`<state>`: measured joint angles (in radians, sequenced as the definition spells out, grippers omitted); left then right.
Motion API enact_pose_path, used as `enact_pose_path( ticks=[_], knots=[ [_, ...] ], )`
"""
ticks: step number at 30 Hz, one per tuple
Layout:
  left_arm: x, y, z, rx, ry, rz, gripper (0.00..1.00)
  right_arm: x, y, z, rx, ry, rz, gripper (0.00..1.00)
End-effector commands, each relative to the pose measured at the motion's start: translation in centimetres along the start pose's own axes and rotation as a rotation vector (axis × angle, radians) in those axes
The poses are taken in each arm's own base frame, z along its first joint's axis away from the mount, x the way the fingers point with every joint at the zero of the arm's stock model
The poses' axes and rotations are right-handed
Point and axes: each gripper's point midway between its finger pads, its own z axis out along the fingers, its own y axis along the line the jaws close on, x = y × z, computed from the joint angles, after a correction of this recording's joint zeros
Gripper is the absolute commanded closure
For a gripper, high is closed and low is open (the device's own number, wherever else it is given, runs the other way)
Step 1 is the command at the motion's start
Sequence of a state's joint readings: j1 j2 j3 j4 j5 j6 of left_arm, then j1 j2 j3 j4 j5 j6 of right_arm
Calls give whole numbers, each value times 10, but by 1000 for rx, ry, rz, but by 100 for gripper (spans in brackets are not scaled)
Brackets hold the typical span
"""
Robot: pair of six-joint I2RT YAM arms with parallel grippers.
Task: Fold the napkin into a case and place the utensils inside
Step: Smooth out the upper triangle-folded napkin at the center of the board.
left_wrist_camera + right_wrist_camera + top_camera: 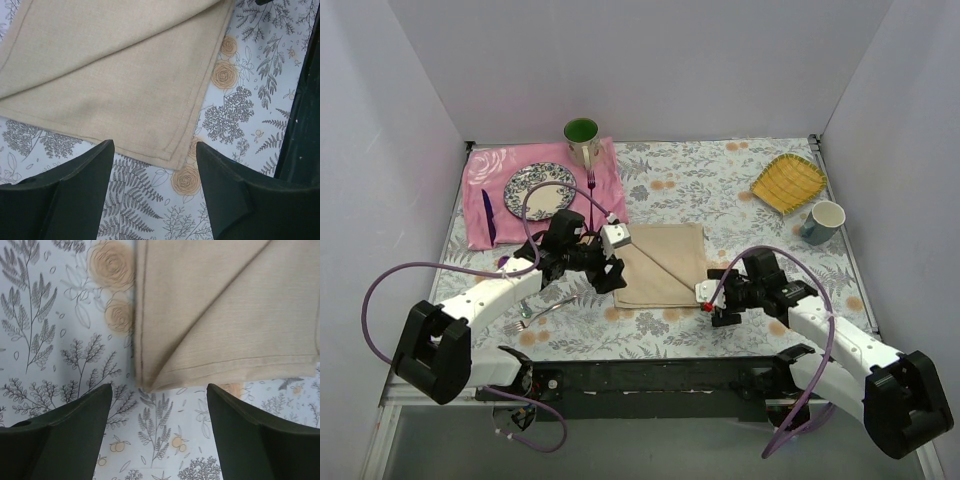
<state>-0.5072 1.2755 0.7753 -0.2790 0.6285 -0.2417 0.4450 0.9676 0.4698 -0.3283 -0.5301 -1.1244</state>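
The beige napkin (pixel 662 262) lies flat at the middle of the table, one flap folded over along a diagonal crease. My left gripper (pixel 613 274) hovers at its near left corner (pixel 176 161), open, nothing between the fingers (pixel 155 150). At the near right corner (pixel 146 385) my right gripper (pixel 711 293) is open too, its tips just short of the cloth (pixel 159 390). A pale fork (pixel 544 308) rests on the table under my left arm. A small purple shiny bit (pixel 504 262), perhaps the spoon, peeks out beside that arm.
A pink mat (pixel 485 225) at the back left carries a patterned plate (pixel 540 190), a purple fork (pixel 590 182) and a dark purple utensil (pixel 488 215). A green-lined cup (pixel 582 140) stands on its back right corner. A yellow dish (pixel 788 182) and a mug (pixel 823 222) are at the right.
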Motion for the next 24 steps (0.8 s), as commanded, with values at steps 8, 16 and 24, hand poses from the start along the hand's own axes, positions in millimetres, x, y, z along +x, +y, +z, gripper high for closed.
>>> enact_pose_path(
  ticks=[8, 16, 24],
  knots=[
    [16, -6, 1, -3, 26, -63, 34, 9, -1, 16, 45, 37, -320, 21],
    [17, -4, 3, -5, 34, -65, 34, 6, 20, 21, -43, 3, -358, 45],
    [21, -4, 4, 0, 45, -57, 35, 17, 29, 30, -101, 35, -327, 52]
  ],
)
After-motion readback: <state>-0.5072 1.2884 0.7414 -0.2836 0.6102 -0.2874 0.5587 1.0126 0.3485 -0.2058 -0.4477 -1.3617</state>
